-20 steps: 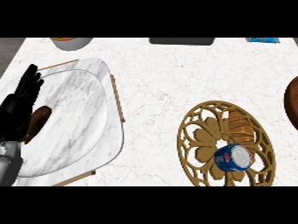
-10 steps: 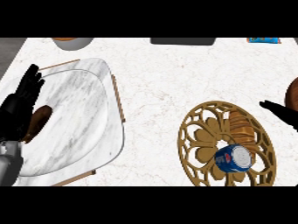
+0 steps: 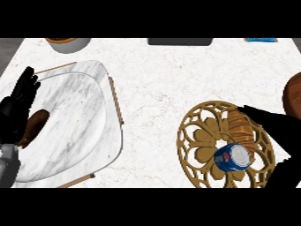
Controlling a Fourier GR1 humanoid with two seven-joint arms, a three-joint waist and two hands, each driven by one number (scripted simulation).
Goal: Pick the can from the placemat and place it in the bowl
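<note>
The blue can (image 3: 233, 157) stands on the round gold placemat (image 3: 198, 145). The right hand (image 3: 289, 132) is just beside it, on its right, fingers spread and holding nothing. The left hand (image 3: 13, 110) rests open over the big marble tray (image 3: 81, 119), far from the can.

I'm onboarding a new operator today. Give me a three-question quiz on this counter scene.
1. True or false: the can stands on the placemat.
2. Which hand is nearer the can? A) left hand B) right hand
3. Fill in: the large marble tray lies at the view's ____ side.

Key: 1 true; 2 B; 3 left.
</note>
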